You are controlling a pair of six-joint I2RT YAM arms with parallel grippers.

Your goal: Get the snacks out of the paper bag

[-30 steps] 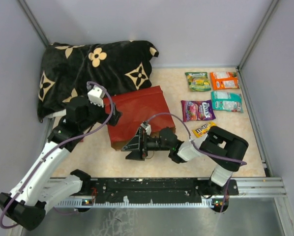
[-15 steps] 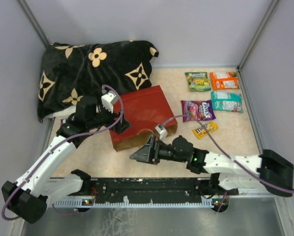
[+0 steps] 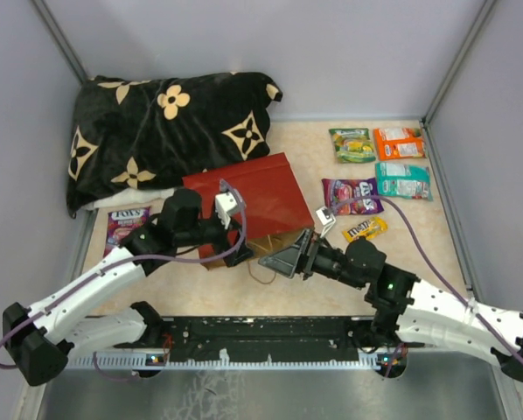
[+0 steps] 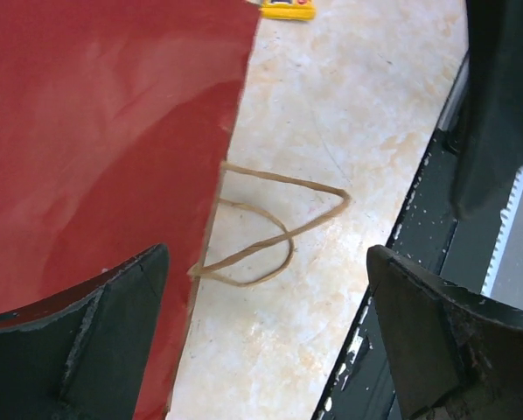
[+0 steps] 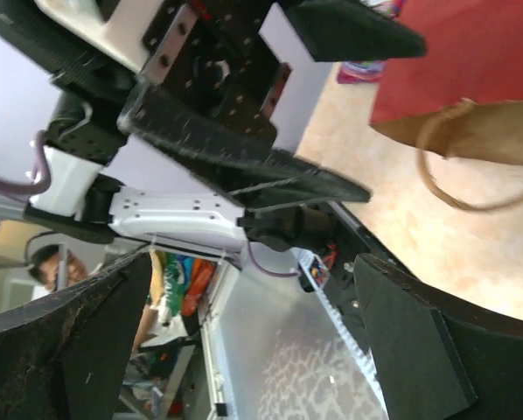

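Bag: red paper bag [image 3: 248,194], lying flat mid-table, the brown mouth toward the arms; its thin handles [image 4: 261,236] lie on the table [image 3: 419,271].
Snacks: green packet [image 3: 353,145], orange packet [image 3: 399,143], teal packet [image 3: 403,179], purple packet [image 3: 351,195] and yellow pack [image 3: 365,230] lie right of the bag.
Left claw [image 4: 270,324]: wide open, empty, above the bag's near edge.
Right claw [image 3: 283,258]: wide open, empty, at the bag's mouth; whether it touches, I cannot tell.

From above, my left gripper [image 3: 240,232] and right gripper [image 3: 277,262] sit over the paper bag [image 3: 261,188] at its six o'clock edge, so I cannot see inside it. My right arm [image 3: 498,328] is cut off at four o'clock. In my left wrist view the yellow pack [image 4: 288,9] is clipped at twelve, and the bag runs out at nine.
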